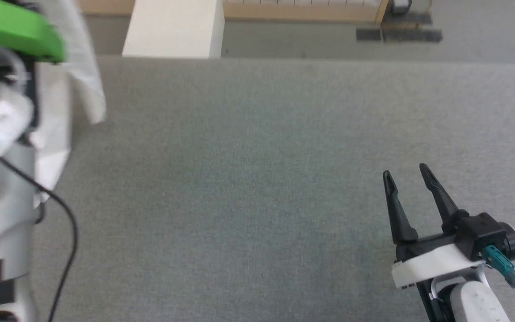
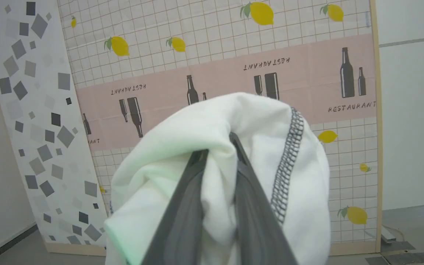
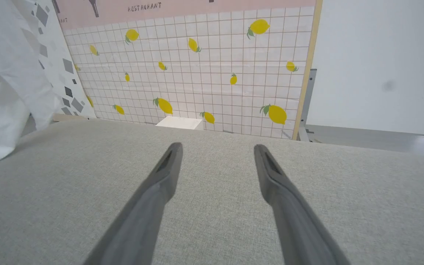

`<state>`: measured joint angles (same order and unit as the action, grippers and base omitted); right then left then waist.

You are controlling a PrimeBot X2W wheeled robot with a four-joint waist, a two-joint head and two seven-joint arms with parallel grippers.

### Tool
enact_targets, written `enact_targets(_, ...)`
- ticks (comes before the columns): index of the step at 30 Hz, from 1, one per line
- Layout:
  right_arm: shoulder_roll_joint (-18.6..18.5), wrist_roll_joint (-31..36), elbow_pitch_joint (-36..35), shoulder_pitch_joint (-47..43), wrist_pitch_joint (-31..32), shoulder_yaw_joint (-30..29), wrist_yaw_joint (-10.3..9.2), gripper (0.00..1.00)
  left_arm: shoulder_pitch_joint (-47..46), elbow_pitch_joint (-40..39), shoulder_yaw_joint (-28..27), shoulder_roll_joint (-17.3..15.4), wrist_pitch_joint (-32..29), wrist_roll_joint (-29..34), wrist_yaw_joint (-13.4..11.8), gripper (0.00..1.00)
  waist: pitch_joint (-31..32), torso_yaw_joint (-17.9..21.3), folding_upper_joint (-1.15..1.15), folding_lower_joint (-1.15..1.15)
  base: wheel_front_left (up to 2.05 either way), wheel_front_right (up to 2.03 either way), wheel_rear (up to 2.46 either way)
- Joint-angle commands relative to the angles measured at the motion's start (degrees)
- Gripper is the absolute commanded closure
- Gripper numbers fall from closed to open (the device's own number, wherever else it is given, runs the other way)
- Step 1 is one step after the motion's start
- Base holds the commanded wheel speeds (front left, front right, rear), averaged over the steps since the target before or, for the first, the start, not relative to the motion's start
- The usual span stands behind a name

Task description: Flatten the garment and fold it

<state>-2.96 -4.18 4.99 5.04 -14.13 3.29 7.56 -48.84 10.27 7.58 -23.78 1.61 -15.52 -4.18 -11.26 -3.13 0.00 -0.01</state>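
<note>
White thin garment w/ zigzag seam is pinched by left end effector; right end effector is seen spread, lower right.

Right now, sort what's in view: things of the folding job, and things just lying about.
Job: garment, gripped by the left end effector; open right end effector; grey surface.
Lying about: white box; lemon-print panel.

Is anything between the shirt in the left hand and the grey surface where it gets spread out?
Nothing visible does. The garment hangs from the left hand at the left of the grey surface. The open right hand is far to the right, and the white box stands beyond the far edge.
</note>
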Motion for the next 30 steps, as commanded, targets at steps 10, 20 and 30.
enact_targets(10,0.1,-1.0,-1.9,-2.6,1.6,-0.7,-0.08,0.00,-3.2,3.0,9.9,13.2,0.8,-3.3,4.3,1.00,10.1,11.9,0.00,0.01,0.00,0.00,0.00)
enact_targets(20,0.1,-1.4,-2.4,-3.1,2.5,-0.4,-0.08,0.00,5.2,15.3,18.0,20.0,-4.7,-9.0,5.6,1.00,8.5,21.2,0.00,0.01,0.00,0.00,0.00)
enact_targets(30,0.1,-1.6,-2.1,-3.1,2.7,0.3,-0.08,0.00,15.7,32.8,26.1,20.8,-22.8,-15.8,6.5,0.87,7.6,24.7,0.00,0.01,0.00,0.00,0.00)
